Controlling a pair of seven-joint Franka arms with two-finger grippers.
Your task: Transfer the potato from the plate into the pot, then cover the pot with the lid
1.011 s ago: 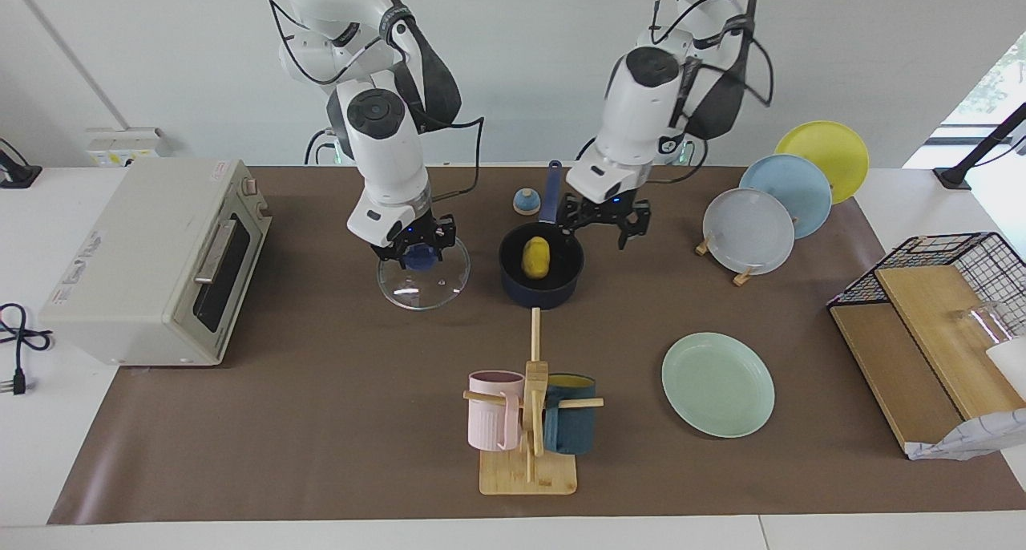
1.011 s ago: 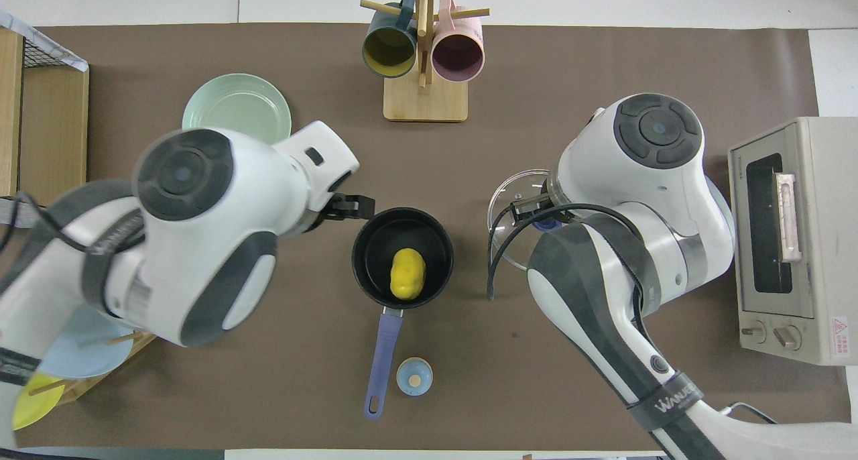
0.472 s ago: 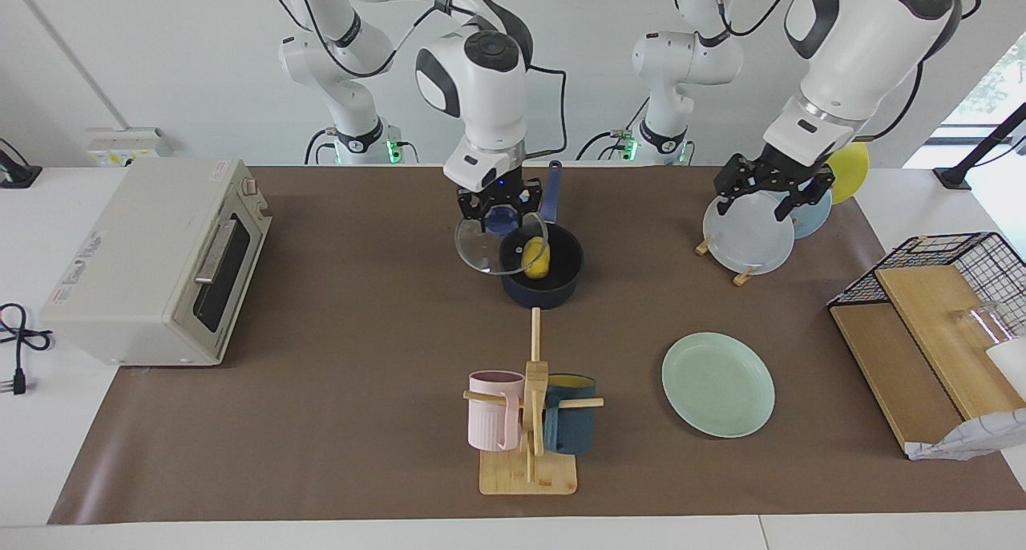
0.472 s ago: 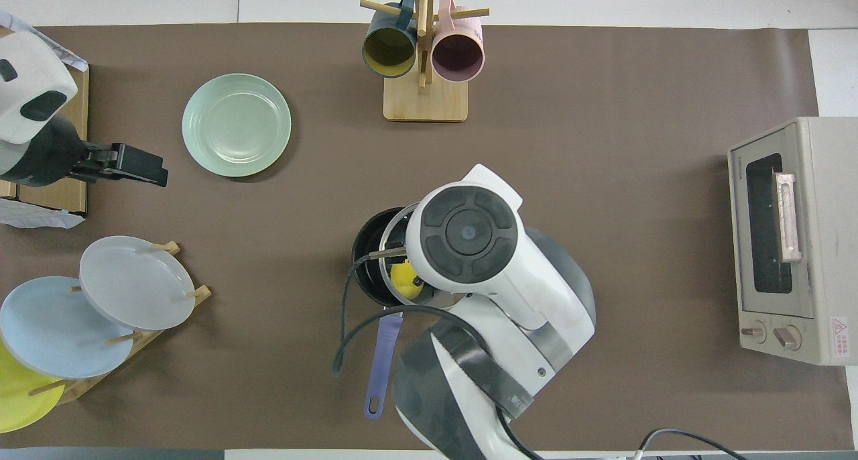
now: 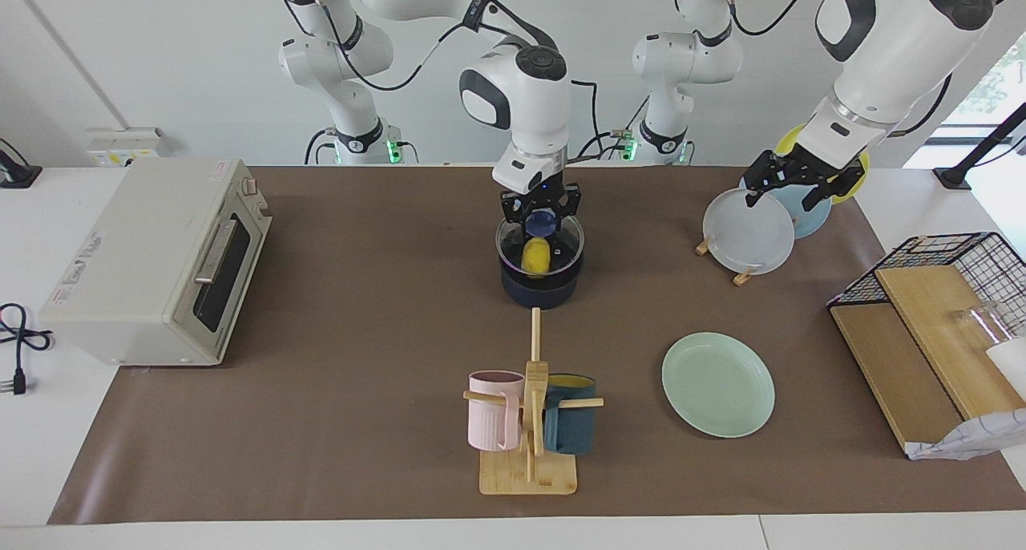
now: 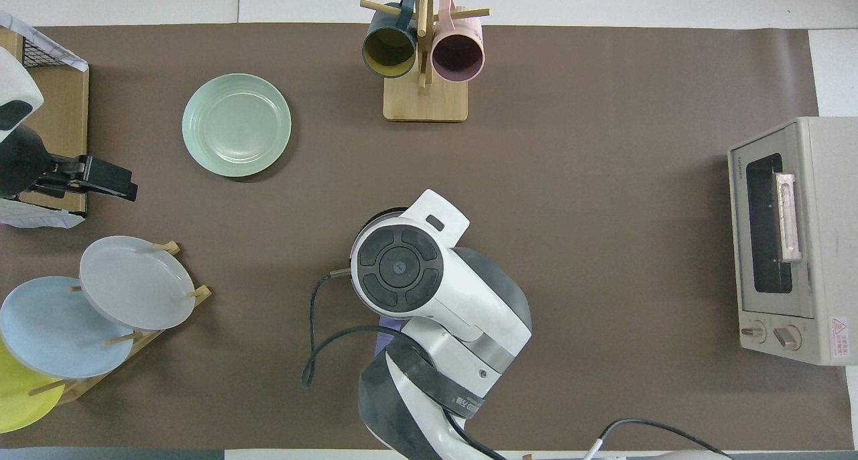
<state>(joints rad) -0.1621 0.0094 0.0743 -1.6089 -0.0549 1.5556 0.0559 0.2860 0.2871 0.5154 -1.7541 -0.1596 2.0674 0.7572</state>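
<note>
The potato [image 5: 535, 256] lies in the navy pot [image 5: 539, 289] and shows through the clear glass lid [image 5: 561, 249]. The lid is level over the pot's mouth. I cannot tell whether its weight rests on the rim. My right gripper [image 5: 540, 217] is shut on the lid's blue knob [image 5: 541, 224], straight over the pot. In the overhead view the right arm hides the pot except a sliver of rim [image 6: 367, 224]. The mint-green plate [image 5: 717, 383] [image 6: 236, 125] lies bare on the mat. My left gripper [image 5: 789, 193] [image 6: 100, 178] is open and empty, raised over the plate rack.
A toaster oven [image 5: 152, 261] stands at the right arm's end of the table. A wooden mug rack [image 5: 529, 422] with a pink and a teal mug stands farther from the robots than the pot. A rack of upright plates [image 5: 749, 233] and a wire basket [image 5: 946, 269] are at the left arm's end.
My right gripper carried the lid sideways to above the pot. My left arm drew back from the pot to above the plate rack.
</note>
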